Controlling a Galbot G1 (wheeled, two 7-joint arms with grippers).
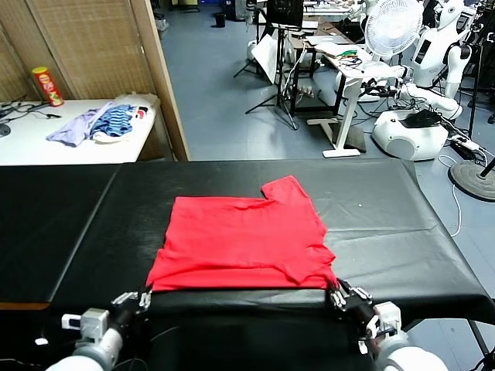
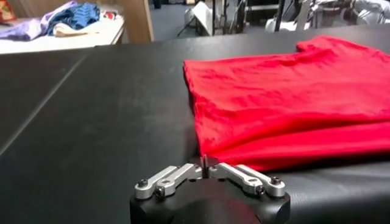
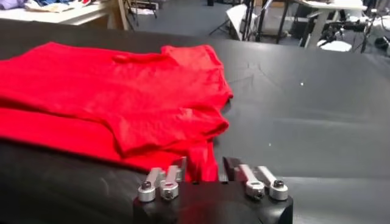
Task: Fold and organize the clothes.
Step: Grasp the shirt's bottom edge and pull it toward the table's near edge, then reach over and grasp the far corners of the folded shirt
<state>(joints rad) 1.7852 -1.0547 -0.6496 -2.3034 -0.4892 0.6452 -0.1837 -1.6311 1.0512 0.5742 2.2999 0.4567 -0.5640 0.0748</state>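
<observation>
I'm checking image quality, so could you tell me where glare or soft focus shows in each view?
Head view: sharp, with faint sheen on the black table. Left wrist view: the left tool is crisp and the red T-shirt slightly soft. Right wrist view: background blurred, right tool sharp.

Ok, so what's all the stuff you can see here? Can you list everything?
T-shirt: one, bright red, partly folded on the black table, near its front edge.
Table: one, black, right in front of the robot.
White table: one, far left, behind the black one.
Lilac garment: one, on the white table.
Blue-striped garment: one, beside the lilac one.
Can: one, red and yellow, upright on the white table.
Fan: one, white, far right background.
White robot: one, background right.
Left tool: one, silver and black, at the shirt's near left corner, only slightly open.
Right tool: one, at the near right corner, open.
</observation>
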